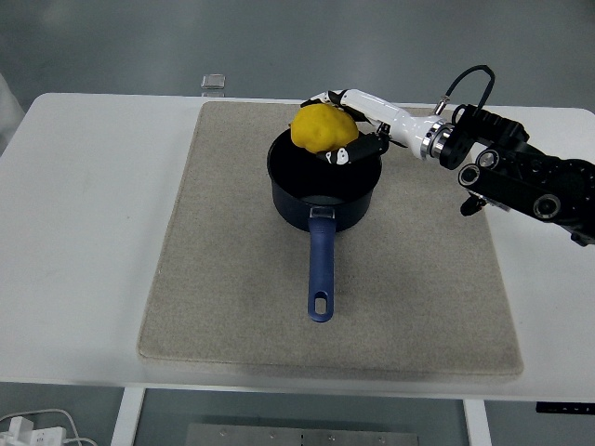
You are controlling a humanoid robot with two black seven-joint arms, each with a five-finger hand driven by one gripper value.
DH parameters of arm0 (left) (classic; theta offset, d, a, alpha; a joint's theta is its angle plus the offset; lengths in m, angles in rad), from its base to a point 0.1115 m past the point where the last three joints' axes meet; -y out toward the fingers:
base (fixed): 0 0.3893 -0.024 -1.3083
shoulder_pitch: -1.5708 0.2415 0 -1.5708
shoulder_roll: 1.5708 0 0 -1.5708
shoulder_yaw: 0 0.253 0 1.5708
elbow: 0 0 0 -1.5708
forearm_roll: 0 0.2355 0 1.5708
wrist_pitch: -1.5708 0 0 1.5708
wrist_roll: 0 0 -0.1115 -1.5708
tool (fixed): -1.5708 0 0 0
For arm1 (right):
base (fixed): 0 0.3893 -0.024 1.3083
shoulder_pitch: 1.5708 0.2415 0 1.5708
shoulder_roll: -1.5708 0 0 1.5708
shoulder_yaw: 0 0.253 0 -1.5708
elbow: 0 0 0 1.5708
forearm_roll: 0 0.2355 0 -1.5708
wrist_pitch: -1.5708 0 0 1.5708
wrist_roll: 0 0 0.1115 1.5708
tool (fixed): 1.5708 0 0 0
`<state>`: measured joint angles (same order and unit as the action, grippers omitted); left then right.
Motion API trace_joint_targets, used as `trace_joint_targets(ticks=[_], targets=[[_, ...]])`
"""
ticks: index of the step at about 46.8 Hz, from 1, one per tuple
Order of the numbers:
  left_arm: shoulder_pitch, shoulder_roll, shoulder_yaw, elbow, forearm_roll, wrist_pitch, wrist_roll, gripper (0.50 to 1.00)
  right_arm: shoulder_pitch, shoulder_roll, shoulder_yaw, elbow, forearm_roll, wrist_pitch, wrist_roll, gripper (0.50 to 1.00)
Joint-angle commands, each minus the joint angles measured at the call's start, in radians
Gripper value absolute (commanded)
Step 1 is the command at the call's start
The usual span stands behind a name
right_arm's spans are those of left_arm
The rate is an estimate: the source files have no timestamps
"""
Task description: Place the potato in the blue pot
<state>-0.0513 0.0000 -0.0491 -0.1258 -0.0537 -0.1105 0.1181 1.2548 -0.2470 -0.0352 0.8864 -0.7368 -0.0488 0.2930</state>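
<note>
A yellow potato [322, 128] is held in my right hand [346, 128], just above the far rim of the blue pot [323, 181]. The hand's white and black fingers [346, 154] are curled around the potato. The pot stands on the grey mat [232, 279] with its blue handle [320, 269] pointing toward the table's near edge. The pot's inside looks dark and holds nothing I can see. The right arm [521, 172] comes in from the right edge. The left arm is out of view.
The mat lies on a white table [84, 232]. A small clear square object [214, 82] sits at the table's far edge, left of the pot. Cables show below the table at the bottom left [28, 429].
</note>
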Motion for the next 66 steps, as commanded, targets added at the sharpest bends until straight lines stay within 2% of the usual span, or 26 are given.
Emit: trace_joint_targets(ticks=[1,13,22,29,46,58,62,66], targets=[[0.001,0.000,0.000,0.000,0.000,0.000,0.000,0.999,0.000,-0.003,0.001,0.000,0.000,0.001,0.000,0.926],[-0.001,0.000,0.000,0.000,0.000,0.000,0.000,0.999,-0.008,-0.024,0.012,0.003,0.000,0.000,0.000,0.926],[-0.001,0.000,0.000,0.000,0.000,0.000,0.000,0.999,-0.034,-0.084,0.060,0.006,0.034,-0.009,0.000,0.926],[0.001,0.000,0.000,0.000,0.000,0.000,0.000,0.999,-0.116,-0.155,0.205,0.013,0.166,-0.002,0.000,0.926],[0.001,0.000,0.000,0.000,0.000,0.000,0.000,0.999,-0.297,-0.276,0.445,-0.004,0.497,-0.022,0.000,0.926],[0.001,0.000,0.000,0.000,0.000,0.000,0.000,0.999,-0.362,-0.241,0.474,-0.047,0.686,-0.033,0.005,0.926],[0.001,0.000,0.000,0.000,0.000,0.000,0.000,0.999,-0.371,-0.210,0.515,-0.049,0.793,-0.031,0.005,0.928],[0.001,0.000,0.000,0.000,0.000,0.000,0.000,0.999,-0.396,-0.176,0.557,-0.049,0.820,-0.033,0.005,0.928]])
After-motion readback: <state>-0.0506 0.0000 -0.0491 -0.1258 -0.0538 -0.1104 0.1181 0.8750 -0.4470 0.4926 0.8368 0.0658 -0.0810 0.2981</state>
